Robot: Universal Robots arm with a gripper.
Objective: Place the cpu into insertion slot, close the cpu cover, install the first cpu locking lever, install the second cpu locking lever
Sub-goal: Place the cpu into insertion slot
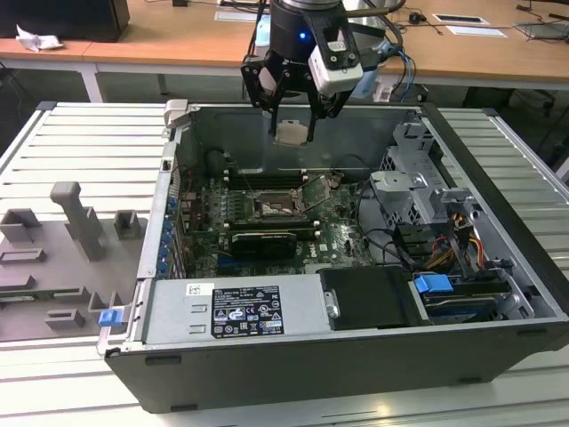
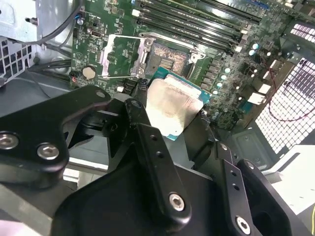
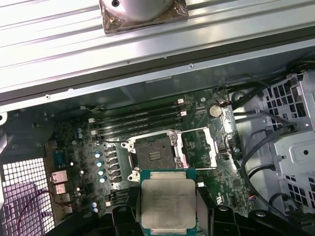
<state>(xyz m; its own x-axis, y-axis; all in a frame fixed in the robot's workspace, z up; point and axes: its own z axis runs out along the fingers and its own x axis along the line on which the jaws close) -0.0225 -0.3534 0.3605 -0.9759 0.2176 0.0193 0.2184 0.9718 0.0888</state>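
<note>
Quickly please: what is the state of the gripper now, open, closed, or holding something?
The gripper: closed on the cpu, which is not yet in the insertion slot.

An open computer case (image 1: 311,369) lay on a slatted metal desk (image 1: 89,133). Inside, a labelled power supply (image 1: 240,307) sat along the near wall, a long black card (image 1: 260,242) just beyond it, memory slots (image 1: 267,175) farther back. Grey fixture blocks (image 1: 76,222) stood at the exterior view's left. A coin cell (image 3: 215,110) sat on the motherboard (image 3: 74,135) in the first wrist view.
</note>
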